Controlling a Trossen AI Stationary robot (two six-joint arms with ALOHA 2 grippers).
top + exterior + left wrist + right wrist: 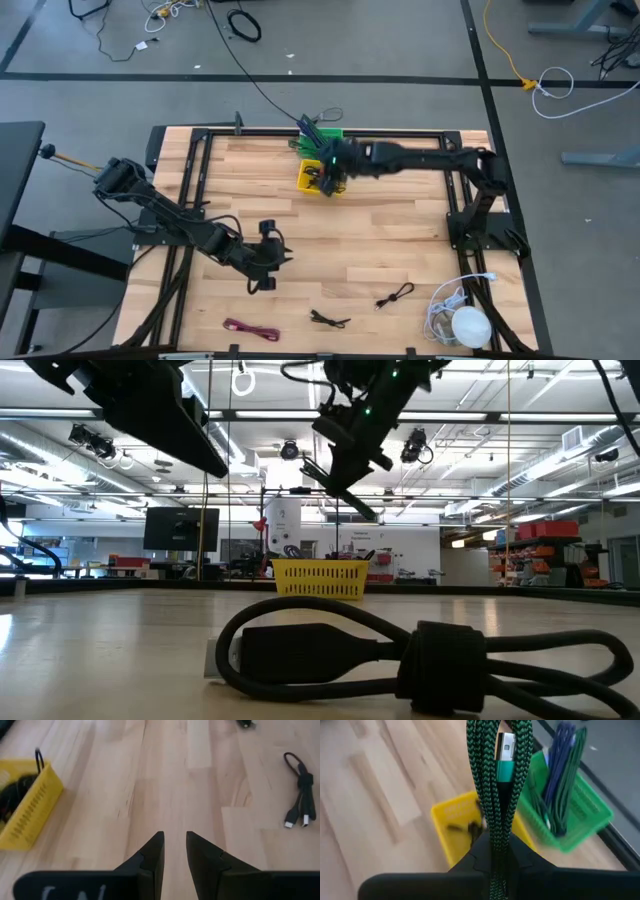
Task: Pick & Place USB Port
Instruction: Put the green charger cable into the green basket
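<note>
Above the yellow basket point(322, 181), the right tool point(496, 851) is clamped on a green braided USB cable point(496, 780), its lower length hidden between the fingers. Over bare tabletop point(200, 780), the left tool point(175, 851) hangs slightly parted, gripping nothing.

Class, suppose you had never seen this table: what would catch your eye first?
Probably the green braided cable clamped in the right gripper, held above the yellow basket at the table's far edge, with a green basket beside it. Next, the left gripper, empty, over bare wood nearer the front.
</note>
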